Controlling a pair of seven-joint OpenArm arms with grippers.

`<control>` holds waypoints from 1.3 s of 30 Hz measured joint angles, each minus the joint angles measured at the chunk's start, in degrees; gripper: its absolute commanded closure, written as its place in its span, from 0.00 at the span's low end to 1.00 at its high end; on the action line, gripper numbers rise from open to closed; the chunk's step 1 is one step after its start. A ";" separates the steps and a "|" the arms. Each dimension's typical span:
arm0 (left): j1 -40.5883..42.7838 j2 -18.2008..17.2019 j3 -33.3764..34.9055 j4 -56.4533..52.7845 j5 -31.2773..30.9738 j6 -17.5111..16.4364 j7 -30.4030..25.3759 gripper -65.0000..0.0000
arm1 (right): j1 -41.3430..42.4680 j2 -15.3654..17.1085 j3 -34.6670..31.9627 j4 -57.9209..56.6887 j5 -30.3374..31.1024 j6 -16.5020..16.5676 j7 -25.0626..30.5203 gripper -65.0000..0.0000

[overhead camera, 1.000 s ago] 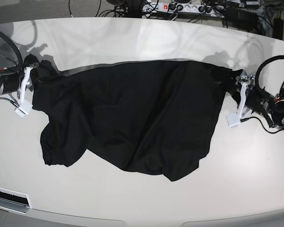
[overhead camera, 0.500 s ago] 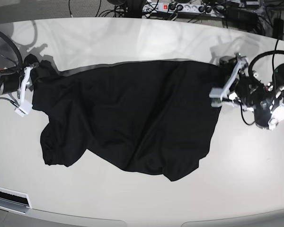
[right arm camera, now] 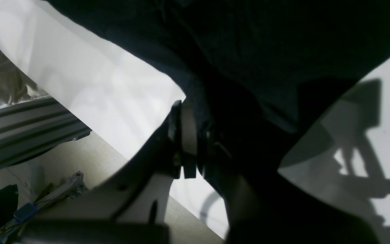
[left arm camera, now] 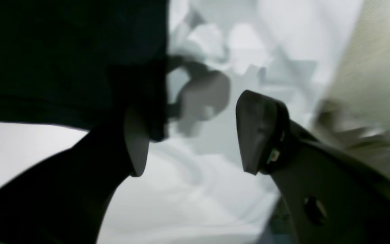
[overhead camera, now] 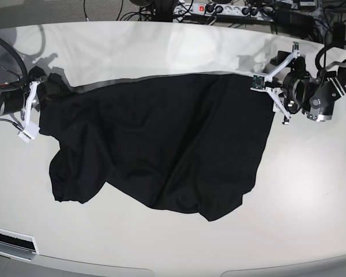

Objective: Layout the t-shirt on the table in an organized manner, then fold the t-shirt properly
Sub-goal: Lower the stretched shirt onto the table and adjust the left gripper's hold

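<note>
- The t-shirt [overhead camera: 161,144] is lying spread across the middle of the table [overhead camera: 173,52], but I'm seeing it only roughly laid out: the far edge is running fairly straight, while the near edge is rumpled and one lower corner is bunched.
- I'm judging the layout stage as partly done; smoothing is left, and no fold is made yet.
- My right gripper [right arm camera: 190,142] is sitting at one end of the shirt with its jaws pinched shut on a gathered bit of the black cloth.
- My left gripper [overhead camera: 275,81] is hovering at the opposite corner with its jaws standing wide apart, holding nothing; the wrist view is showing cloth just beside one finger [left arm camera: 135,145], not between them.
</note>
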 measured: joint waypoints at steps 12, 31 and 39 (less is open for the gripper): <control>0.00 1.60 0.04 -4.13 14.08 0.68 -11.34 0.38 | 0.00 0.00 0.00 0.00 0.00 0.00 0.02 1.00; -1.14 10.12 -0.50 -14.64 21.73 0.24 -18.78 0.61 | 0.00 -0.02 0.02 0.00 0.02 0.00 0.02 1.00; -1.11 11.06 -0.50 -14.56 22.84 5.03 -13.55 0.92 | -0.02 -0.02 0.02 0.00 0.02 0.00 0.02 1.00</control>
